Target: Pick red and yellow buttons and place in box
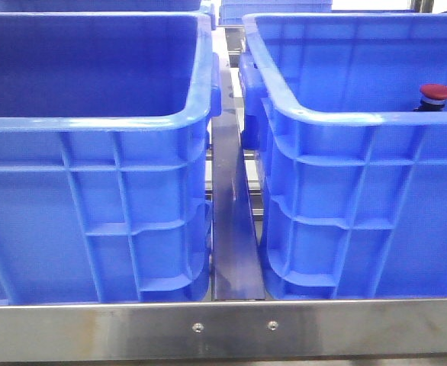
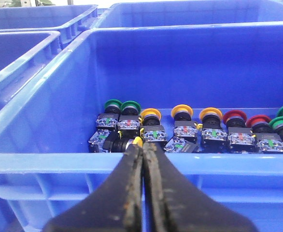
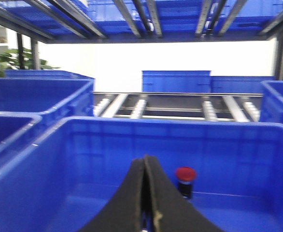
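A red button [image 1: 435, 93] stands upright inside the right blue crate [image 1: 338, 118], near its right side. It also shows in the right wrist view [image 3: 185, 175], just beyond and beside my shut, empty right gripper [image 3: 145, 158], which hangs over that crate [image 3: 180, 122]. In the left wrist view, my left gripper [image 2: 142, 147] is shut and empty above the near rim of another blue crate [image 2: 59, 162]. That crate holds a row of yellow buttons [image 2: 182, 111], red buttons [image 2: 234, 116] and green ones [image 2: 113, 104]. Neither gripper shows in the front view.
A second blue crate [image 1: 94, 122] stands on the left, its floor hidden. A metal strip [image 1: 235, 221] runs between the crates and a steel bar [image 1: 231, 328] crosses the front. More blue crates and a roller conveyor [image 3: 175, 106] lie behind.
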Robot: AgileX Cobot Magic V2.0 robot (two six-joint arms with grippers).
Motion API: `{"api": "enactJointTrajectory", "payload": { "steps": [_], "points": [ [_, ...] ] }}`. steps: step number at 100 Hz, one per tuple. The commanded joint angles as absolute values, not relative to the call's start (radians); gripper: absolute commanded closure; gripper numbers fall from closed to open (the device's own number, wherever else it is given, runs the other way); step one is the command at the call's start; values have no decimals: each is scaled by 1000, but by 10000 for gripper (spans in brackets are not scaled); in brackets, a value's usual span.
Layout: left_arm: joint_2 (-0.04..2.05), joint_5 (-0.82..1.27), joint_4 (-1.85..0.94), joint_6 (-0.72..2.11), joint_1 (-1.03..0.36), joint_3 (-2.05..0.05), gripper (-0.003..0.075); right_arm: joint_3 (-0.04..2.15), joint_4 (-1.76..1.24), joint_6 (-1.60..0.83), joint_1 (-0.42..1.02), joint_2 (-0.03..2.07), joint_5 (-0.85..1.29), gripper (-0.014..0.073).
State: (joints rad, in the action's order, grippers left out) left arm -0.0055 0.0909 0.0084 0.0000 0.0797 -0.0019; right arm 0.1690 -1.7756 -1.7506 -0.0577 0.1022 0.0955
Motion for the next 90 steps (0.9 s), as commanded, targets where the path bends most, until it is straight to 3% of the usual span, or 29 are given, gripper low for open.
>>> {"api": "enactJointTrajectory", "payload": {
  "steps": [1, 14, 35, 45, 58, 75, 90],
  "points": [
    [-37, 6, 8, -6, 81, 19, 741, 216, -1648, -1708, -59, 111, 80, 661],
    [-37, 6, 8, -6, 81, 19, 741, 260, -1237, -1323, -59, 111, 87, 661],
    [-37, 6, 8, -6, 81, 19, 741, 265, -333, -297, -61, 111, 125, 661],
    [-37, 6, 8, -6, 81, 19, 741, 247, -68, 14, -61, 111, 138, 661],
    [-37, 6, 8, -6, 81, 19, 741, 166, 96, 67, -61, 111, 65, 661],
    [-37, 6, 8, -6, 81, 19, 741, -42, 97, 67, -61, 66, -329, 661],
    [-37, 8, 8, -6, 81, 19, 741, -34, 117, 78, -62, -40, -177, 661]
  ]
}}
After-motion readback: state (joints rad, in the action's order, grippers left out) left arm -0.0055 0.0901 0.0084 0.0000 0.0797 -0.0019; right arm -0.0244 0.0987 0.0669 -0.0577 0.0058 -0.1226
